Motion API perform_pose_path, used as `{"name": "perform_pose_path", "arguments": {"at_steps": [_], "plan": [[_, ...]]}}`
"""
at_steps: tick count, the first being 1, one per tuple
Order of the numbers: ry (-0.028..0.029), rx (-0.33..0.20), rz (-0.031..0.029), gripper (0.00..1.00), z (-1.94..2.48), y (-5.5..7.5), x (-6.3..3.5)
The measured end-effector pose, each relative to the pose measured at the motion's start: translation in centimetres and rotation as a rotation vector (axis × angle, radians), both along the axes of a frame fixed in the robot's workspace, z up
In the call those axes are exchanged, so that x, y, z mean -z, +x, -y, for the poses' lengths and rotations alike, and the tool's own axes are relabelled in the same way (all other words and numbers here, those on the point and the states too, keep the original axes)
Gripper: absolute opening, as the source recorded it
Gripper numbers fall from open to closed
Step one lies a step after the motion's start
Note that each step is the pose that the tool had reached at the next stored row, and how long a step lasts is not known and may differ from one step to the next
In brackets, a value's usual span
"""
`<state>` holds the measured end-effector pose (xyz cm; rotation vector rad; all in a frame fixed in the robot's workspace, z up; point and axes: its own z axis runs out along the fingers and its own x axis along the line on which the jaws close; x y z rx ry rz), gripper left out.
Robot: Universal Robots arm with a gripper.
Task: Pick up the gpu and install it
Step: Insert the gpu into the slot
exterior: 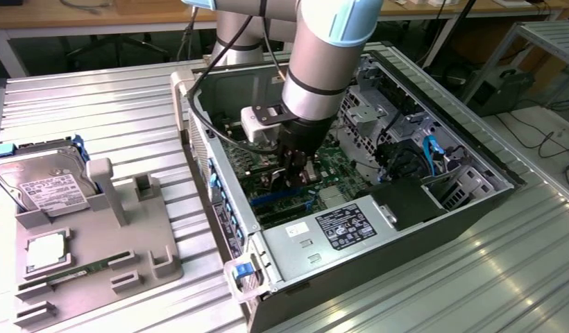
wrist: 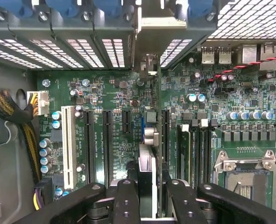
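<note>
A ribbed metal workbench (exterior: 109, 97) carries an open black tower computer case (exterior: 470, 208) lying on its side, with a grey moulded parts tray (exterior: 99, 257) just beside it on the exterior view's left. The tray holds a silver hard drive with a white label (exterior: 44, 184) standing in a slot, a square silver processor (exterior: 46, 251) lying flat, and a narrow green RAM stick (exterior: 76, 272). The silver and blue robot arm (exterior: 326, 55) reaches down into the case.

The black two-fingered gripper (wrist: 147, 200) hangs low over the green motherboard (wrist: 114, 102). Its jaws are partly closed on the gpu (wrist: 148, 154), a thin card seen edge-on in the wrist view, with its silver metal bracket (wrist: 148, 37) running up towards the perforated rear wall of the case. The card stands upright over the row of long black expansion slots (wrist: 96, 144), between two of them by the look of it; whether its lower edge already touches a slot I cannot tell.

The risks I judge from here are of alignment. If the card edge sits slightly off the slot, pressing down would load the board or the connector instead of seating it. The bracket could also catch on the rear wall's frame and tilt the card in the jaws. A grip on so thin a card may let it pivot or slip under downward force, leaving one end raised.
</note>
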<state>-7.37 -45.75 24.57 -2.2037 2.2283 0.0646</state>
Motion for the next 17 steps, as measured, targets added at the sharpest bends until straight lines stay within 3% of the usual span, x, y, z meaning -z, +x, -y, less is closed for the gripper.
{"name": "perform_pose_path", "arguments": {"at_steps": [13,17], "plan": [[-0.0002,0.0,-0.0001,0.27,0.3,0.34,0.04],[-0.0001,0.0,-0.0001,0.27,0.76,0.34,0.05]]}}
